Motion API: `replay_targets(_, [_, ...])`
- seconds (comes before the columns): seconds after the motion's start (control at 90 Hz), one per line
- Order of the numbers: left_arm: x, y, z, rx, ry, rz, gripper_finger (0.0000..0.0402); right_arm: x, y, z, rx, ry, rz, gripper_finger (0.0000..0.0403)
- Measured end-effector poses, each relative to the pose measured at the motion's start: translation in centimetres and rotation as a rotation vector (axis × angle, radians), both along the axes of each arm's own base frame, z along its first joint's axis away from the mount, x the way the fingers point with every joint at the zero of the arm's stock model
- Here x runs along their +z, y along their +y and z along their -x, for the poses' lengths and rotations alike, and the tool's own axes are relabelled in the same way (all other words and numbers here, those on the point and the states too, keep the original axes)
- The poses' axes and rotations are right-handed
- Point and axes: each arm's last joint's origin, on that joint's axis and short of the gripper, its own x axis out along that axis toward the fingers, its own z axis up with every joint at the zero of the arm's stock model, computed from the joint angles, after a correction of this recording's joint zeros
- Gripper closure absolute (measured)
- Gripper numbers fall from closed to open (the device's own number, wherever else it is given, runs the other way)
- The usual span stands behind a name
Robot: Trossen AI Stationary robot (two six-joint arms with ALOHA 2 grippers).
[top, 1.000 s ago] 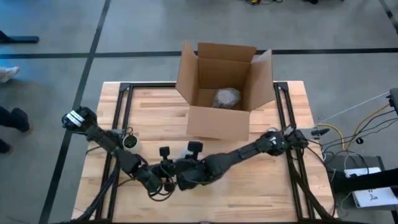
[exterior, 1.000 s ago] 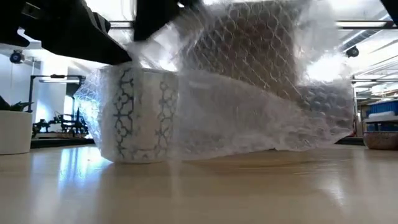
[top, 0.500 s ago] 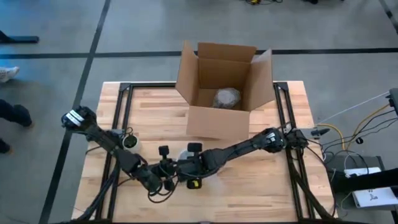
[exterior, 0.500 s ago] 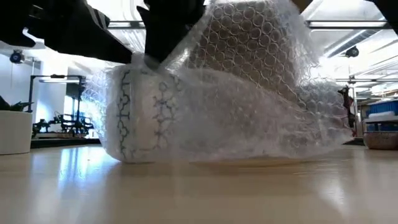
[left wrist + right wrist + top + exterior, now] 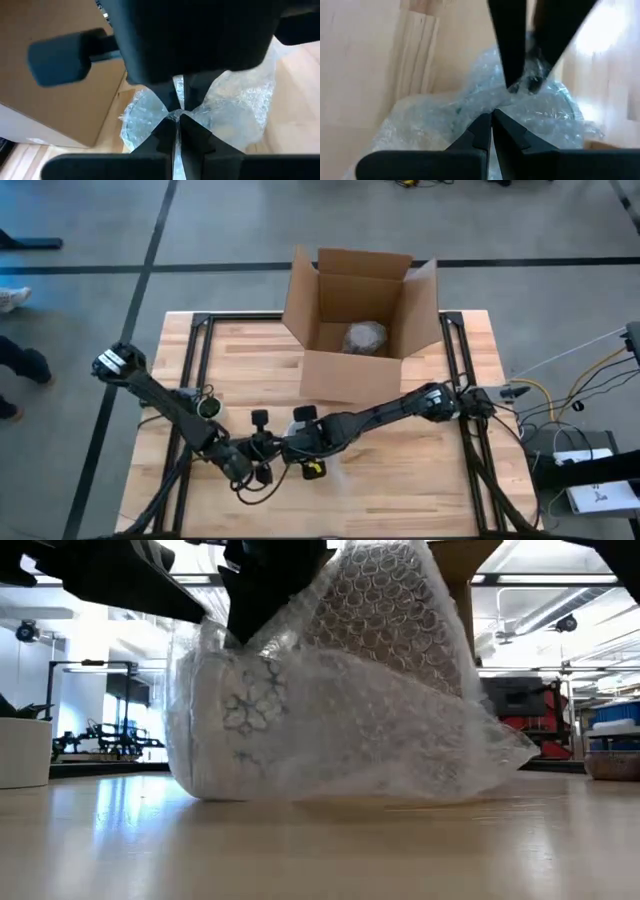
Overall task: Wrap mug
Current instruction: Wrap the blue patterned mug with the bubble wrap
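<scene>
On the table (image 5: 420, 480), one wrapped mug (image 5: 250, 720).

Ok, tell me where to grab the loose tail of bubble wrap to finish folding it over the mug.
Probably take the bubble wrap at its free flap, which tapers to the table away from the mug, coming from that open side. The mug end is crowded: the left gripper and right gripper are both pinched shut on wrap there, above the mug.

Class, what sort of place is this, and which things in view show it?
Probably a robotics lab or workshop: a wooden table on a black frame, concrete floor, trailing cables, and shelving behind.
</scene>
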Motion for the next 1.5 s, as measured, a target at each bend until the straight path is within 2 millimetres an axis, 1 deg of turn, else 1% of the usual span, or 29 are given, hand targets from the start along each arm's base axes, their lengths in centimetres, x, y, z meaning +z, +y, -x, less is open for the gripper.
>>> replay_targets(0.133, [-1.2,0.4,-1.0,0.031,0.028,-0.028,0.0402,-0.5,-0.6,-0.2,0.048,0.027,-0.07,0.0401])
replay_targets(0.289, [-2.0,0.7,-2.3,0.005,0.036,-0.06,0.0402,-0.6,-0.4,0.0,0.109,0.049,-0.06,0.04])
replay_targets(0.378, [-2.4,0.9,-3.0,-0.017,0.043,-0.043,0.0402,-0.6,-0.2,0.2,0.148,0.067,-0.048,0.04])
replay_targets(0.6, [-2.8,1.2,-3.4,-0.027,0.057,0.002,0.0402,-0.2,-0.2,0.7,0.179,0.095,-0.03,0.04])
replay_targets(0.744, [-2.8,1.2,-3.5,-0.03,0.052,0.025,0.0402,0.6,-0.2,0.9,0.178,0.115,-0.021,0.0388])
replay_targets(1.033, [-2.8,1.3,-3.6,-0.025,0.045,0.031,0.0402,3.1,-0.7,1.7,0.084,0.149,0.066,0.0316])
replay_targets(1.078, [-3.1,1.4,-3.5,-0.031,0.068,0.025,0.0402,3.9,-0.7,1.5,0.066,0.103,0.066,0.0311])
replay_targets(1.144, [-2.9,1.4,-3.7,-0.024,0.051,0.031,0.0402,5.2,-0.9,1.8,0.041,0.061,0.077,0.0305])
replay_targets(1.267, [-2.9,1.6,-3.8,-0.018,0.053,0.033,0.0402,5.9,-0.8,2.1,0.034,0.048,0.09,0.0309])
replay_targets(1.422, [-2.9,1.8,-3.9,-0.01,0.052,0.038,0.0402,6.2,-0.5,2.1,0.042,0.035,0.067,0.0332])
replay_targets(1.5, [-2.9,1.9,-3.9,-0.009,0.052,0.038,0.0402,6.0,-0.4,2.0,0.056,0.034,0.052,0.0347])
